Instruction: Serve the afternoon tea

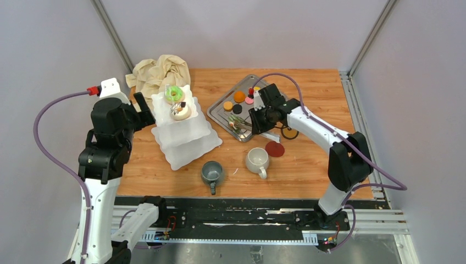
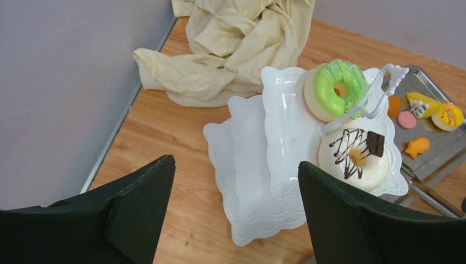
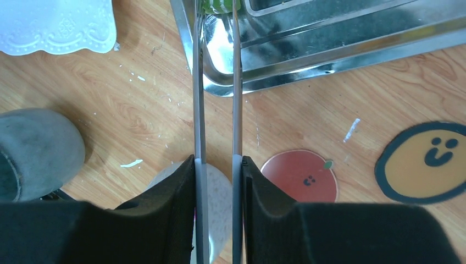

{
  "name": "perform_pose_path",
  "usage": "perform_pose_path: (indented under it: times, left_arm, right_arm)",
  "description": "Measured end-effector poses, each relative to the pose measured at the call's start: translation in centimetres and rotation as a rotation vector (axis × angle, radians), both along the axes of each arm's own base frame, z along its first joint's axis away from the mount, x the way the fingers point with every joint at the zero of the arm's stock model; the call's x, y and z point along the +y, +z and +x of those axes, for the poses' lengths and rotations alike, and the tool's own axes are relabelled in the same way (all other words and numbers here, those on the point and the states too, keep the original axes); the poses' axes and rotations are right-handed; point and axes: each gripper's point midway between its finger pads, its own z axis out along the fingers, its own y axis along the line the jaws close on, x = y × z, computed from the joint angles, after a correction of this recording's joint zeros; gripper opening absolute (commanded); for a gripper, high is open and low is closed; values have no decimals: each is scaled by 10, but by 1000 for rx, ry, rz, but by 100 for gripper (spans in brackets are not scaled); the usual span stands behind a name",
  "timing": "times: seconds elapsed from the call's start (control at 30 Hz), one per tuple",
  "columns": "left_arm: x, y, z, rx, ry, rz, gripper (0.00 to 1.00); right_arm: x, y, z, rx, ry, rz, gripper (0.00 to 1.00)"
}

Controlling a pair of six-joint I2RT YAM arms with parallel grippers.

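Note:
The white three-tier stand (image 1: pixel 187 140) (image 2: pixel 286 126) carries a green ring doughnut (image 1: pixel 175 93) (image 2: pixel 336 89) and a white, chocolate-drizzled doughnut (image 1: pixel 180 111) (image 2: pixel 354 158) on its top tier. My left gripper (image 1: pixel 144 107) (image 2: pixel 236 165) hangs open just left of the stand, holding nothing. My right gripper (image 1: pixel 254 122) (image 3: pixel 218 160) is shut on metal tongs (image 3: pixel 198 82), whose tips meet a green pastry (image 3: pixel 215 5) at the tray's near corner. Orange (image 1: pixel 239 97), yellow (image 1: pixel 227 105) and pink (image 1: pixel 249 100) pastries lie on the tray. A grey mug (image 1: pixel 212 173) and a white mug (image 1: pixel 256 159) stand near the front.
The steel tray (image 1: pixel 220 115) (image 3: pixel 329 44) sits right of the stand. A beige cloth (image 1: pixel 156 71) is bunched at the back left. A red coaster (image 1: pixel 275 149) (image 3: pixel 299 176) and a yellow smiley coaster (image 3: pixel 426 162) lie under my right arm.

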Motion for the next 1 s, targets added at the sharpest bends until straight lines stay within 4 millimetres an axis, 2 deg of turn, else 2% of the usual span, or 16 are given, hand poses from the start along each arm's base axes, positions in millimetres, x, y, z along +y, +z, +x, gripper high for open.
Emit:
perform_pose_path:
  times: [0.2,0.37,0.53,0.63,0.77,1.0]
  left_arm:
    - [0,-6,1,11,-2,5,87]
    - [0,-6,2,13,-3,12,87]
    - [1,-5,2,9,-6,19,87]
    - [1,-5,1,9,-8,26,87]
    - [2,-4,0,8,-9,31,87]
    - [3,-3,0,6,-1,37,87]
  right_arm:
    - [-9,35,-4,-72,-12,13,13]
    - [-1,82,-2,-153,2,79,15]
    - [31,129,-4,-252,73,149,15]
    - [58,145,-12,-284,139,185,15]
    - [86,150,-13,-294,198,212,16]
    - [111,121,-10,-238,242,201,16]
